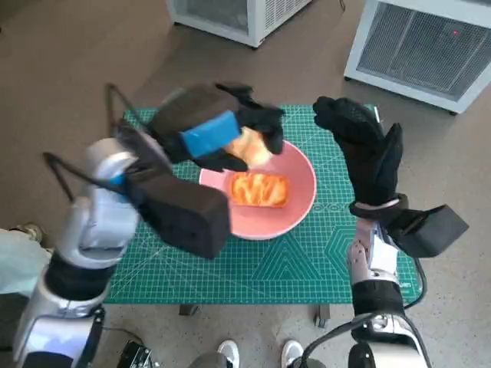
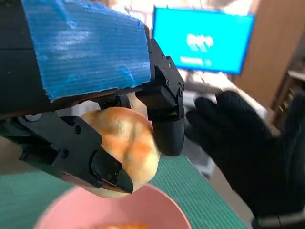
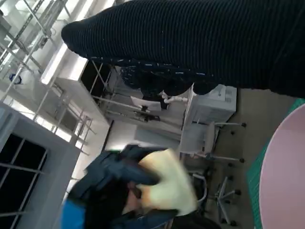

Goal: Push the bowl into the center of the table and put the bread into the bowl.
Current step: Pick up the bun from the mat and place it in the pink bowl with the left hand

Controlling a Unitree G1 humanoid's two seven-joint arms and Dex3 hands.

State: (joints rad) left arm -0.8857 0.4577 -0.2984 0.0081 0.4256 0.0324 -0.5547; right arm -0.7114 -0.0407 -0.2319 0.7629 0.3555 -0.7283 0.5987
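The left hand (image 1: 219, 130) grips a round bread roll (image 1: 249, 146) above the far-left rim of the pink bowl (image 1: 299, 201). The bowl sits near the middle of the green mat (image 1: 253, 268), well in from its edges. Inside lies an oblong glazed bread (image 1: 259, 188), long axis left to right. The right hand (image 1: 368, 149) hangs empty, fingers spread, beside the bowl's right rim.

One bread (image 1: 259, 189) lies in the bowl (image 1: 299, 205); another bread (image 1: 251, 147) apparently above its rim.
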